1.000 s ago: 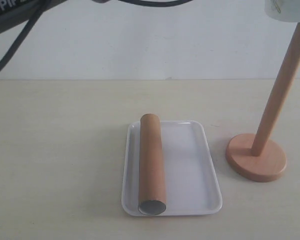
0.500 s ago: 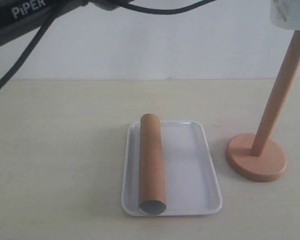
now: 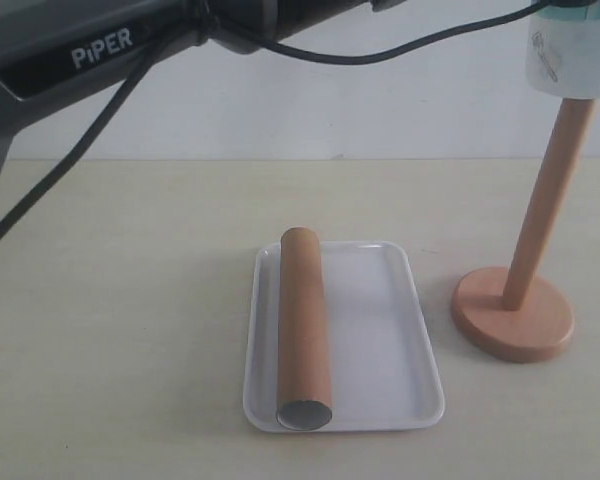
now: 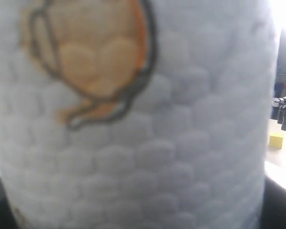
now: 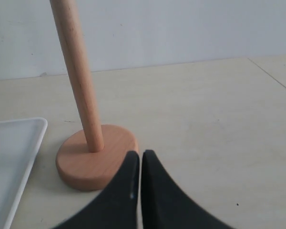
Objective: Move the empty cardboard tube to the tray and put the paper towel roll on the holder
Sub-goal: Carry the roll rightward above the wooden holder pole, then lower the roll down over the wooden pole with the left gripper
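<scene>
The empty cardboard tube lies lengthwise on the left half of the white tray. To the right stands the wooden holder; its rod rises to the paper towel roll, whose lower end sits around the rod's top. The roll fills the left wrist view, with my left gripper closed around it and only dark finger edges showing at the corners. My right gripper is shut and empty, held well above the table, back from the holder's base.
My left arm and its black cable stretch across the top of the exterior view. The tray's corner lies just left of the holder base. A small yellow block sits far off.
The left arm has come down further into the exterior view, and the paper towel roll has dropped lower onto the top of the rod. Tube, tray and right gripper have not moved.
</scene>
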Tool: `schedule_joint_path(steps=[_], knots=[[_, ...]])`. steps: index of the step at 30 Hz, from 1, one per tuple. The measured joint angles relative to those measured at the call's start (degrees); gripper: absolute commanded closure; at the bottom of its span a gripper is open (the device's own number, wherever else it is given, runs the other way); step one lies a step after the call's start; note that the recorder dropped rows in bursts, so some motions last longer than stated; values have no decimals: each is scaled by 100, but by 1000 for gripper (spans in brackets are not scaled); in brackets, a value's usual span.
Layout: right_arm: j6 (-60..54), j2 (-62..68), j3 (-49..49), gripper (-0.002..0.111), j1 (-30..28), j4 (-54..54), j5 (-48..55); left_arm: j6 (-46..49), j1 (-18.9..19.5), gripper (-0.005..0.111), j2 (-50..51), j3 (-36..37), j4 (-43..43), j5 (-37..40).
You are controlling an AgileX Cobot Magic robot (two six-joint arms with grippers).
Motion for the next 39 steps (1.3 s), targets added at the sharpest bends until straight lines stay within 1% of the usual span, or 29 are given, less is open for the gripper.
schedule_joint_path(steps=[6, 15, 25, 30, 33, 39], knots=[[0, 0, 0, 107, 9, 0, 0, -216, 0, 103, 102, 0, -25, -221], [0, 0, 0, 107, 9, 0, 0, -319, 0, 103, 182, 0, -25, -268], [0, 0, 0, 107, 9, 0, 0, -343, -160, 103, 493, 0, 190, 0], [0, 0, 0, 107, 285, 0, -39, -343, -169, 103, 665, 0, 205, 113], [0, 0, 0, 107, 348, 0, -126, -343, -174, 103, 723, 0, 205, 254], [0, 0, 0, 107, 348, 0, -131, -343, -187, 103, 1049, 0, 205, 140]])
